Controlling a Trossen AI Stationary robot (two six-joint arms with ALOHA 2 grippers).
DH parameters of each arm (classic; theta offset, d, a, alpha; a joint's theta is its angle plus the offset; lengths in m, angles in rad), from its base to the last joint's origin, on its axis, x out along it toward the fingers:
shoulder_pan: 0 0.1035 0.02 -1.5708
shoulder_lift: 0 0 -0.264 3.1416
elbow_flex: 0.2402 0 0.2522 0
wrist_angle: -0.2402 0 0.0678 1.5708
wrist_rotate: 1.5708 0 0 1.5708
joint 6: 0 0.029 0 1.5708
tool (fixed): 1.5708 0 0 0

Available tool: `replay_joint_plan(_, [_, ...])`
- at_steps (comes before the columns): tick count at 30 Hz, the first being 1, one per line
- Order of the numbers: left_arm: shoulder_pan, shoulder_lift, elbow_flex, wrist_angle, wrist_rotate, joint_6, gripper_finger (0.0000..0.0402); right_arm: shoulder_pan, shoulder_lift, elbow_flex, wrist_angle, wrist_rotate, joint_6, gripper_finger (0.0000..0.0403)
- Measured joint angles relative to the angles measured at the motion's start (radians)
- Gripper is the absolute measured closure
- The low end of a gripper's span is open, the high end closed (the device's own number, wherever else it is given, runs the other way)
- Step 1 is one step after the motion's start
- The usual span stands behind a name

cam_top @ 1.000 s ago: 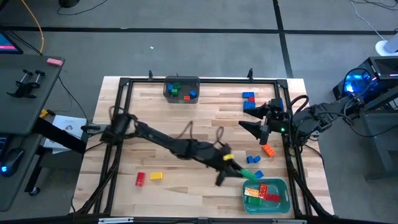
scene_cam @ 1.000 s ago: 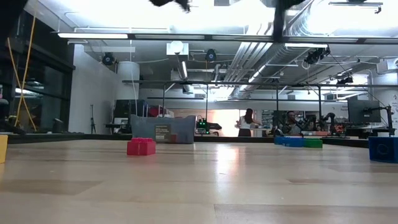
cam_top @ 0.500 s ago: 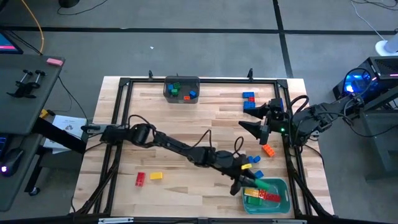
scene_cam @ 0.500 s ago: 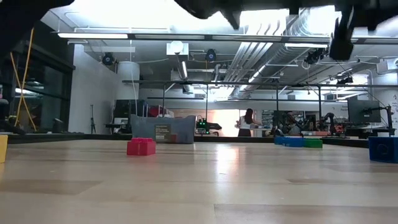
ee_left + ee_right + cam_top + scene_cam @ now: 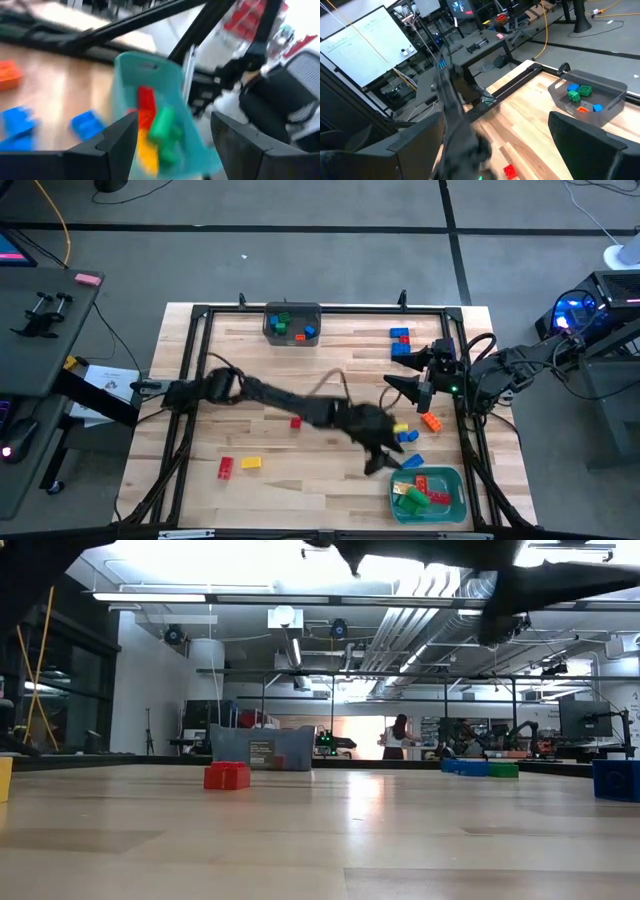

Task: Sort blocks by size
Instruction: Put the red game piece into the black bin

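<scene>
Left arm (image 5: 330, 412) motion-blurred – teal tray (image 5: 127, 67) smeared, its blocks (image 5: 152, 127) indistinct

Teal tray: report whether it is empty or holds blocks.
Holds blocks. In the high view the teal tray contains red, green and yellow blocks; the left wrist view shows the same pile between the open left pincer.

overhead and low views share the table (image 5: 300, 380).

My left end effector (image 5: 383, 459), fingers spread, hangs beside the teal tray (image 5: 455, 478), loose blocks (image 5: 409, 437) just beside. The bench (image 5: 250, 365) middle lies open. My right end effector (image 5: 405, 386) hangs nearby.
</scene>
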Motion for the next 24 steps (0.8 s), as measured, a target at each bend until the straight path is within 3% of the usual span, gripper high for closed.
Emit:
replay_joint_plan(4, [0.054,-0.115,-0.021,-0.343,0.013,0.152,0.0172,0.000,0.000,0.000,-0.005,0.000,0.000,0.0050])
replay_joint_plan(7, [0.069,-0.223,-0.118,-0.437,-0.049,0.238,0.0172,0.000,0.000,0.000,-0.018,-0.001,0.000,0.0050])
replay_joint_plan(10, [0.070,-0.359,-0.325,-0.334,-0.134,0.214,0.0172,0.000,0.000,0.000,-0.031,-0.006,0.001,0.0050])
replay_joint_plan(14, [0.038,-0.537,-0.709,-0.084,-0.206,0.092,0.0172,0.000,0.000,0.000,-0.044,-0.021,0.002,0.0050])
replay_joint_plan(17, [-0.010,-0.676,-0.944,-0.011,-0.264,0.069,0.0172,0.000,0.000,0.000,-0.050,-0.021,0.002,0.0050])
replay_joint_plan(21, [-0.044,-0.811,-1.132,-0.055,-0.365,0.219,0.0172,0.000,0.000,0.000,-0.050,-0.021,0.002,0.0050])
replay_joint_plan(24, [-0.043,-0.840,-1.175,-0.064,-0.380,0.360,0.0172,0.000,0.002,0.000,-0.050,-0.021,0.004,0.0050])
